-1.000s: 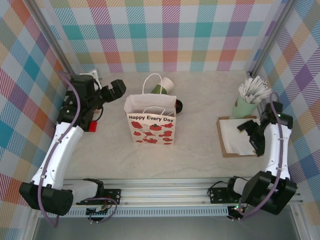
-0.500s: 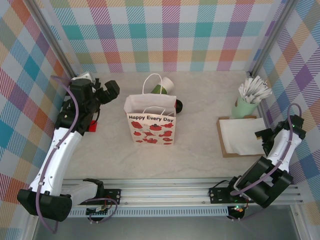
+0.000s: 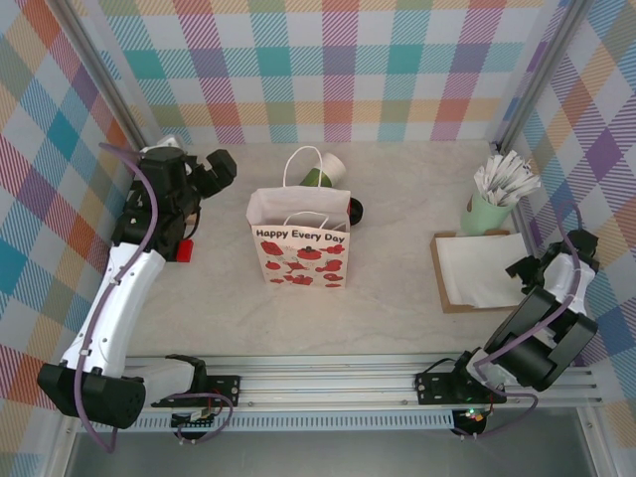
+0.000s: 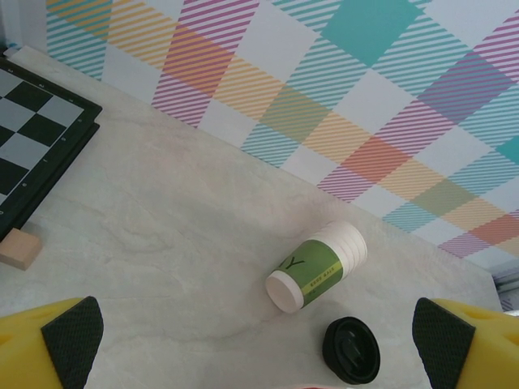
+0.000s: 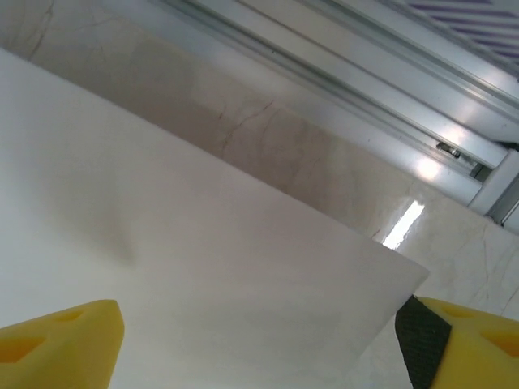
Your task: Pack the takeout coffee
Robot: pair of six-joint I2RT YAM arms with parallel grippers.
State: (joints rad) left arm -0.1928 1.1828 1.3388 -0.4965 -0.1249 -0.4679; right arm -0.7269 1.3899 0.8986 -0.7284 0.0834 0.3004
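The takeout coffee is hidden from view. A white paper gift bag (image 3: 298,248) with red flowers stands upright mid-table. Behind it lies a nested stack of lidless green cups (image 3: 320,174) (image 4: 318,267) on its side, with a loose black lid (image 3: 355,210) (image 4: 351,350) beside it. My left gripper (image 3: 217,169) (image 4: 258,340) hovers open to the left of the bag, above bare table in front of the cups. At the right edge of a white paper sheet (image 3: 477,268) (image 5: 203,275), my right gripper (image 3: 522,266) (image 5: 251,348) stands open, jaws wide over the sheet.
The sheet lies on a brown board (image 3: 442,283). Behind it a green cup (image 3: 485,211) holds white packets. A red block (image 3: 182,250) sits by the left arm. A chessboard (image 4: 32,138) and a small wooden block (image 4: 18,250) lie far left. Plaid walls enclose the table.
My right arm has drawn back from over the paper sheet to its right edge. The left gripper has shifted slightly up and left.
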